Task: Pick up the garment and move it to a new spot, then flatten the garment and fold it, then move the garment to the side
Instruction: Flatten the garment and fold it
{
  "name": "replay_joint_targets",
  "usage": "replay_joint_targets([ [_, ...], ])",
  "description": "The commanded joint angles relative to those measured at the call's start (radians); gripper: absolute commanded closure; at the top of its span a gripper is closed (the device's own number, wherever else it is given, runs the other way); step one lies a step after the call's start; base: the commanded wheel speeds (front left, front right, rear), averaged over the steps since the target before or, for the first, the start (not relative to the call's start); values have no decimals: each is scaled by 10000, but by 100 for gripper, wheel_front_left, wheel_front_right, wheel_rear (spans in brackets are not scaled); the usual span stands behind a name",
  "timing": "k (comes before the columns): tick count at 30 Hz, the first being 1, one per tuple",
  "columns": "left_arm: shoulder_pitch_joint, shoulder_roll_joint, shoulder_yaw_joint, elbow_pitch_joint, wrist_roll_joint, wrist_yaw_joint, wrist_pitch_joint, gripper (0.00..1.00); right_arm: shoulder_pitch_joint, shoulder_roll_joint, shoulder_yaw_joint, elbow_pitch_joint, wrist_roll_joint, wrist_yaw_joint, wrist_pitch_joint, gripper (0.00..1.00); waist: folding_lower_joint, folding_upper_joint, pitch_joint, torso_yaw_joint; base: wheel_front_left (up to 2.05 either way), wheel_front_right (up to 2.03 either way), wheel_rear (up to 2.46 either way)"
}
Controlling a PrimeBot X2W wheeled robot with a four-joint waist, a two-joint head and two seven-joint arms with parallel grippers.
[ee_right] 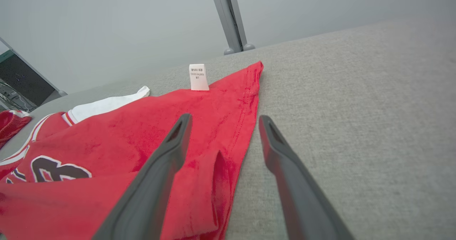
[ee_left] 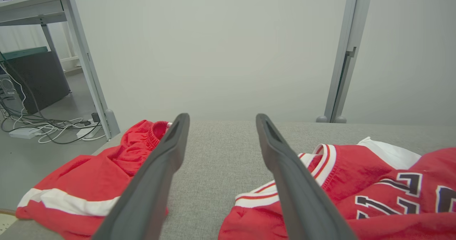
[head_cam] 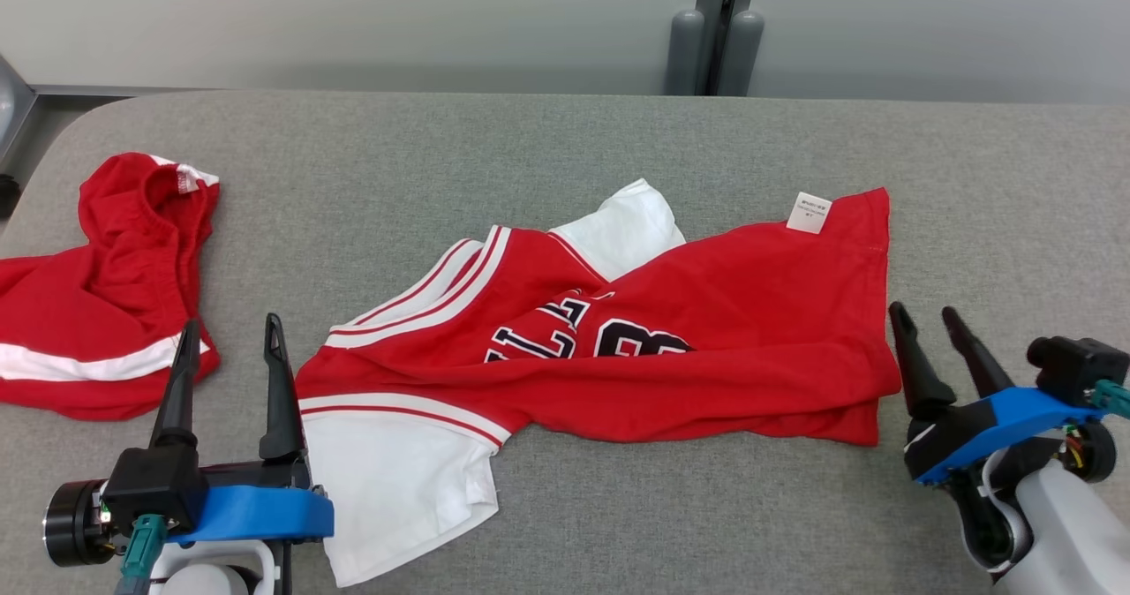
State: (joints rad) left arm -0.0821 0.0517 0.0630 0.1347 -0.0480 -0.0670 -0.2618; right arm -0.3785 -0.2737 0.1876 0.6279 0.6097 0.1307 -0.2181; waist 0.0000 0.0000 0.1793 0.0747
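Note:
A red jersey with white sleeves and dark lettering, the garment (head_cam: 706, 330), lies rumpled across the middle of the grey table (head_cam: 565, 136); a white label sits at its far right corner. My left gripper (head_cam: 231, 337) stands open at the lower left, just left of the jersey's white sleeve, with nothing between its fingers. In the left wrist view its fingers (ee_left: 171, 151) frame bare table, the jersey (ee_left: 356, 183) to the right. My right gripper (head_cam: 927, 323) is open beside the jersey's right hem. In the right wrist view the hem (ee_right: 245, 126) runs between the fingers, untouched.
A second red garment with a white stripe (head_cam: 97, 295) lies bunched at the table's left edge. A grey wall and a post (head_cam: 715, 39) stand behind the table. Cables lie on the floor (ee_left: 42, 129) beyond the left edge.

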Motion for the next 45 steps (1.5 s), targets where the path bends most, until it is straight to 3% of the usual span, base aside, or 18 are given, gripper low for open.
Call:
replay_joint_targets([
  [1,31,-18,55,-4,39,40,-47,0,-75,-130,-81,-69,-67,1,-142,0,0,0,-33,-46,0,0,0],
  [7,118,-18,87,-38,52,28,-47,0,558,-338,-608,-901,-639,1,-421,0,0,0,-166,-151,0,0,0],
  [14,298,-18,99,-58,94,42,-47,0,1930,-85,-1228,-2514,-1594,1,-438,0,0,0,-351,-194,0,0,0],
  [24,323,-19,63,-61,109,29,-47,0,3435,388,-1420,-4167,-2229,1,981,0,0,0,-426,-200,0,0,0],
  [32,250,-19,13,-45,107,-5,-47,0,3543,398,-994,-4064,-2531,1,1668,0,0,0,-400,-42,0,0,0],
  [45,155,-19,-101,-30,-12,45,-47,0,2456,254,-204,-2252,-2325,1,1677,0,0,0,-208,358,0,0,0],
])
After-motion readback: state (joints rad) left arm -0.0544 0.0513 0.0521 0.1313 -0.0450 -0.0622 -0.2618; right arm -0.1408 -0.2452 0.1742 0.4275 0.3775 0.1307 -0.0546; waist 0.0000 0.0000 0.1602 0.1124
